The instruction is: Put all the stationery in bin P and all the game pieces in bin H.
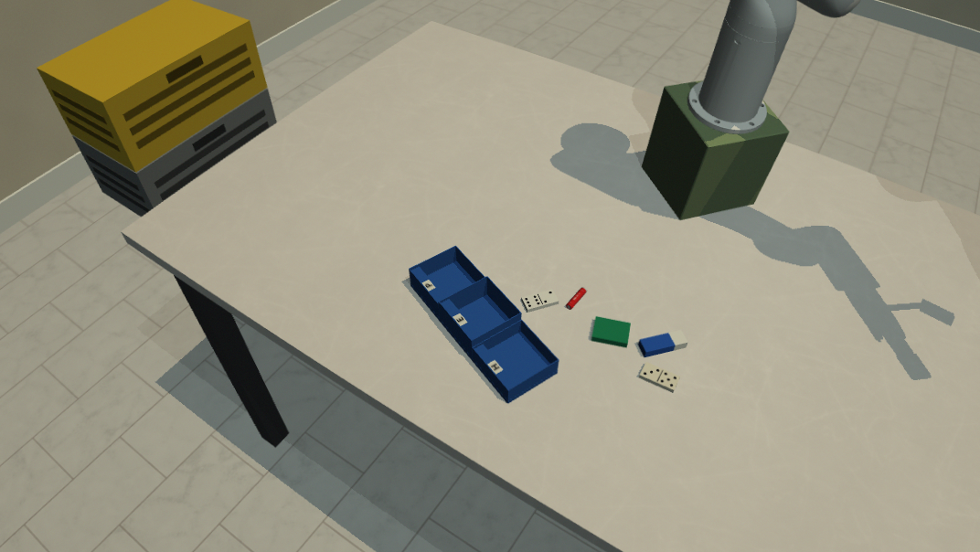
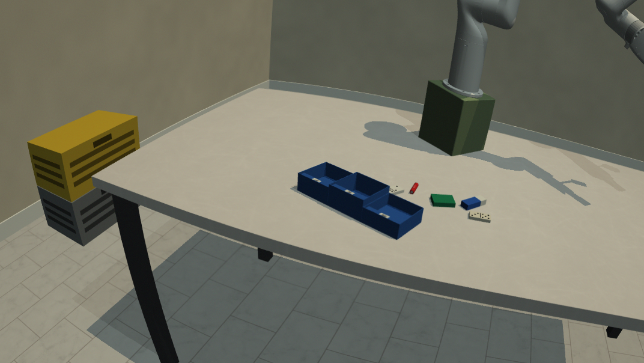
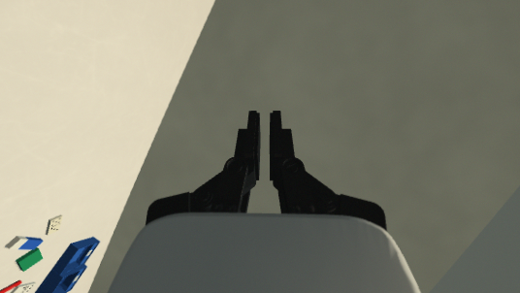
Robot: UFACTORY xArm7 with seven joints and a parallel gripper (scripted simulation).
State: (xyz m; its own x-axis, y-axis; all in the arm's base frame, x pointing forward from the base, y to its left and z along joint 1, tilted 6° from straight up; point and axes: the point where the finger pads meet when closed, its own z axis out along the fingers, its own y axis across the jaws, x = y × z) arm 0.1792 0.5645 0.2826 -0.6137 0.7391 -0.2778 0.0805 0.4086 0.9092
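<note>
Three joined blue bins lie near the table's front edge: bin P [image 1: 442, 270], a middle bin E [image 1: 477, 310] and bin H [image 1: 516, 359]. One domino [image 1: 539, 300] lies beside the middle bin, with a red crayon-like stick [image 1: 576, 298] next to it. A green block [image 1: 611, 331], a blue-and-white eraser [image 1: 662, 342] and a second domino [image 1: 658, 376] lie to the right. My gripper [image 3: 265, 126] shows only in the wrist view, shut on nothing, high in the air and far from the things. The objects sit small at that view's lower left, such as the bins [image 3: 70, 266].
The arm's green base [image 1: 713, 151] stands at the back right of the table. A yellow and grey stack of crates [image 1: 154, 102] stands on the floor beyond the table's left corner. The table's front edge runs just beside the bins.
</note>
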